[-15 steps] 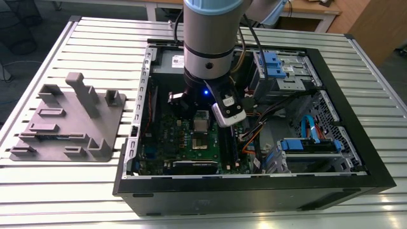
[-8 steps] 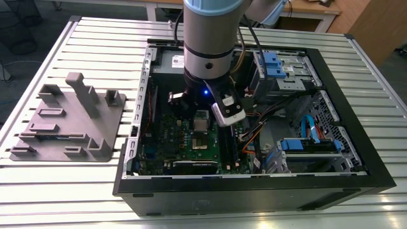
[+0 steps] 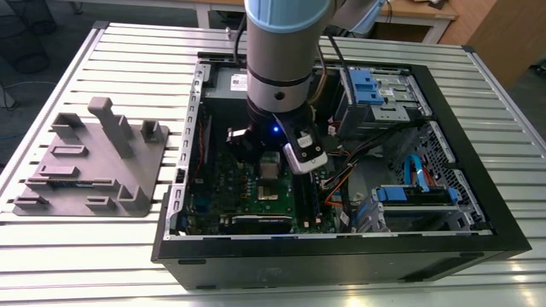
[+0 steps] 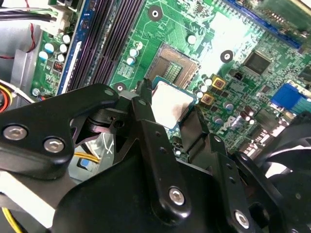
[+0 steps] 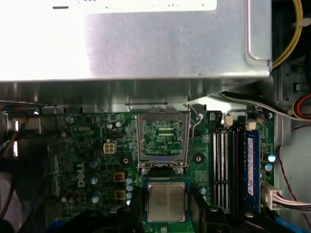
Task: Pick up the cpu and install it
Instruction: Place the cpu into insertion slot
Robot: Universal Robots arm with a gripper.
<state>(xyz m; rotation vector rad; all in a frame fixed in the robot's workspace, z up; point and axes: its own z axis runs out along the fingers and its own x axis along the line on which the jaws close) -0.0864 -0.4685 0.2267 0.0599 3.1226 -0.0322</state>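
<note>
Well, the arm [image 3: 277, 57] is reaching straight down into the open computer case [image 3: 341, 256], its gripper [image 4: 169, 108] pinching the cpu [image 5: 166, 201] flat by two opposite edges, over the green motherboard [image 5: 82, 145], just beside the open socket [image 5: 162, 136]. The case is sitting on a slatted metal table [image 3: 128, 45], near a grey moulded tray [image 3: 85, 166].

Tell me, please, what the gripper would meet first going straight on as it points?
Probably the green motherboard, at or just beside the open socket: the gripper, shut on the cpu, points down at the board. Depth is unclear, so the exact spot is uncertain.
</note>
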